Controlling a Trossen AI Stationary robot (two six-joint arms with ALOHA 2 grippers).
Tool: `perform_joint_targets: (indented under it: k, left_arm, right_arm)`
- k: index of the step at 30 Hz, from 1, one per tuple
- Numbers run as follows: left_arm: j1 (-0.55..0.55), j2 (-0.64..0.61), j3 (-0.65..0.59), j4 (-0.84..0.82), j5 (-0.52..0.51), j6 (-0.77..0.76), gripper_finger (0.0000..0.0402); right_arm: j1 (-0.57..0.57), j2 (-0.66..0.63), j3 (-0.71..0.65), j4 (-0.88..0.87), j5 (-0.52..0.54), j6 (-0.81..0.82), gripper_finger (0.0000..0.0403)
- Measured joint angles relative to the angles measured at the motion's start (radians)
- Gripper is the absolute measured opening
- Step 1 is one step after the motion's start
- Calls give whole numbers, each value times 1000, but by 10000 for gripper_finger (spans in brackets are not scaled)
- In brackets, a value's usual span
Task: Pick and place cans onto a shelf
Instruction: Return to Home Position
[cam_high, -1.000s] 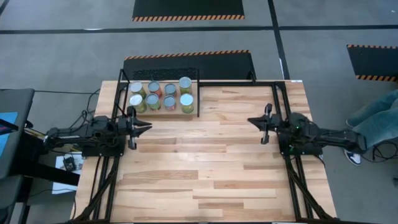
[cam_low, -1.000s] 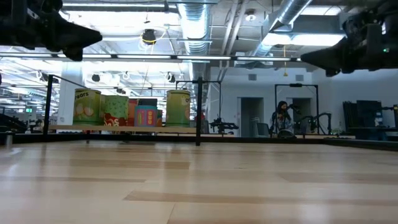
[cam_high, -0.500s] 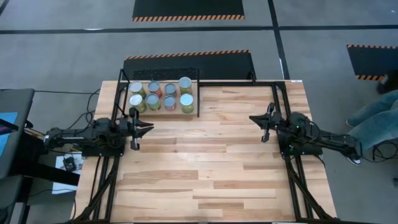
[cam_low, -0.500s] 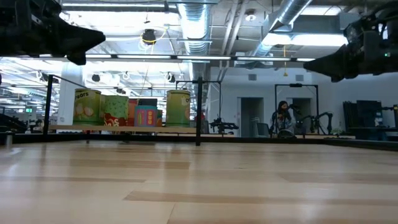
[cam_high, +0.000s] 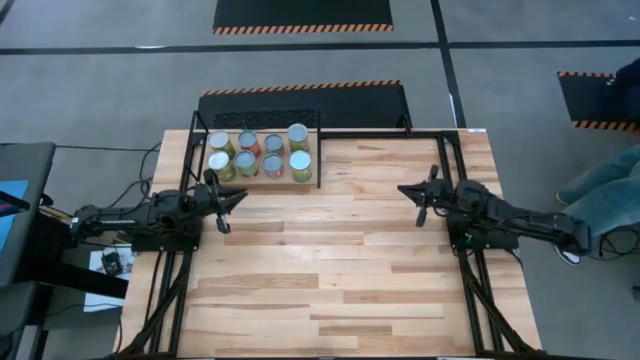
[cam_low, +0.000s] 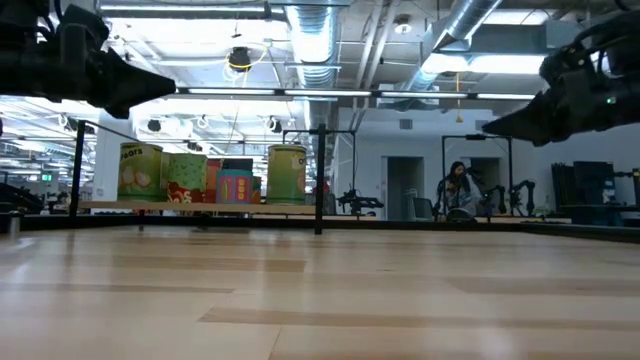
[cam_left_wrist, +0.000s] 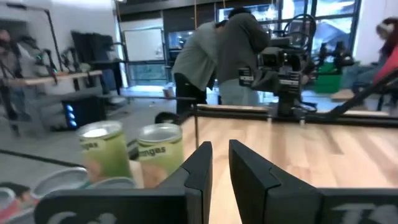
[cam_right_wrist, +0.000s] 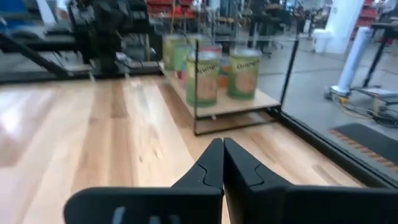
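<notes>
Eight cans (cam_high: 260, 153) stand upright in two rows on the shelf (cam_high: 268, 184), a small light-wood board with black rails at the table's far left. They show in the low view (cam_low: 200, 175) with yellow-green, red and blue labels. My left gripper (cam_high: 240, 198) hovers empty just near of the shelf, pointing toward the table's right edge, its fingers a narrow gap apart (cam_left_wrist: 220, 146). My right gripper (cam_high: 401, 189) hovers empty at the far right, pointing toward the left edge, its fingers together (cam_right_wrist: 222, 142).
Black frame rails (cam_high: 440, 180) run along the table's left, right and far sides. A thin black post (cam_low: 318, 180) stands at the shelf's right end. People (cam_left_wrist: 217, 56) stand in the room beyond the table. Bare wood (cam_high: 330, 260) lies between the arms.
Both grippers have sunk a little toward the table, as the low view shows. My left gripper has swung a little toward the far side. The cans and the shelf have stayed where they were.
</notes>
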Motion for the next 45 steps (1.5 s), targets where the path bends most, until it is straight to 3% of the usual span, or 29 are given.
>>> perform_joint_targets:
  k: [11,45]
  left_arm:
    - [0,1,-1,3,8,56,43]
    - [-1,1,-2,2,9,46,43]
  right_arm:
    - [-4,101,-1,0,3,53,32]
    - [-4,106,-2,0,4,53,33]
